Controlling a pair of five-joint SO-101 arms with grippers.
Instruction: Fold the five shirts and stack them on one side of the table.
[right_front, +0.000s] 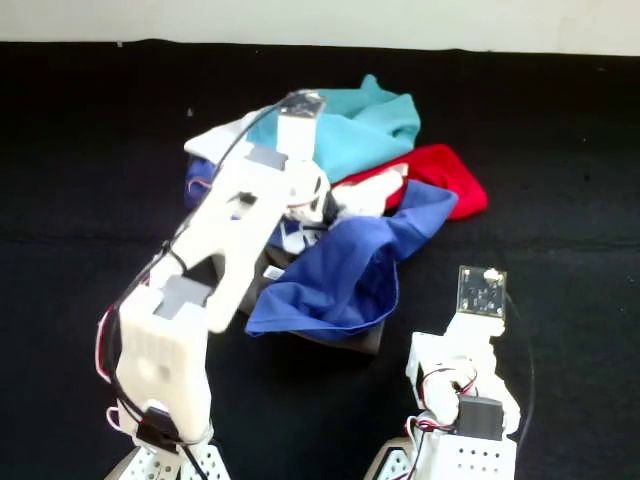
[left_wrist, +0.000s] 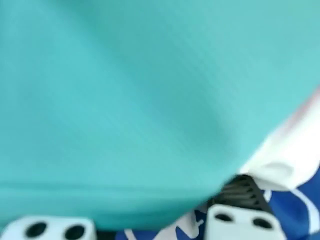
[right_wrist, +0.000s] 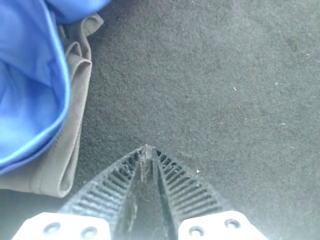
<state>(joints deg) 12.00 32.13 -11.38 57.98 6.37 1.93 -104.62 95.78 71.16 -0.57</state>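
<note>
Right wrist view shows grey shirt (right_wrist: 75, 117) beneath blue shirt (right_wrist: 25, 75).

Left arm (right_front: 230, 240) stretched far forward from its base, raised off the worktop (right_front: 560, 150) | right arm (right_front: 465, 385) folded back low beside its base | right pincer (right_wrist: 146, 150) aimed downward, ribbed fingers (right_wrist: 185, 190) pressed together at the tips

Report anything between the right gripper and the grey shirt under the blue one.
Nothing visible does. The right gripper, shut, sits over bare black table, with the edge of the grey shirt exposed beside it; the blue shirt only lies on top.
</note>
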